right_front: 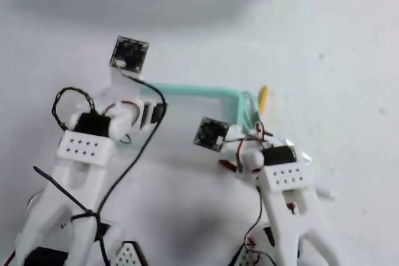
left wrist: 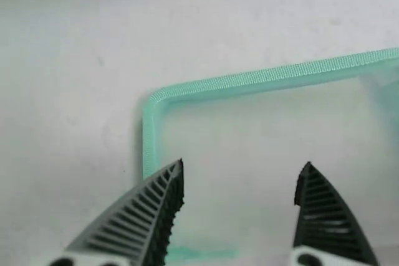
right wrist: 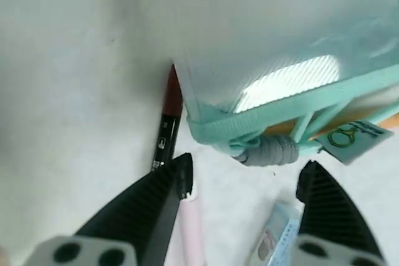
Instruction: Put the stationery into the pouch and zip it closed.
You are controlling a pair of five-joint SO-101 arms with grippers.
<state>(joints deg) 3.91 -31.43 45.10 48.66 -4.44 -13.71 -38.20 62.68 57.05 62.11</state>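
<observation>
One mint-edged clear pouch [right_front: 193, 91] lies mid-worktop [right_front: 324, 42], well away from the far edge. The left gripper [left wrist: 240, 175], jaws open, hovers over one corner. The right gripper [right wrist: 249, 169], jaws open, is at the zipper end, near one red-tipped pen [right wrist: 169, 113] and one pink pen [right wrist: 190, 222].

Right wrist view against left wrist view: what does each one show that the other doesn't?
Right wrist, not left: a red-tipped black pen, a pale pink stick, a light blue packet and a grey zip pull, all near the open right gripper. Left wrist, not right: the open left gripper above a rounded corner of the translucent mint-green pouch. Both: that pouch and the white table.
</observation>
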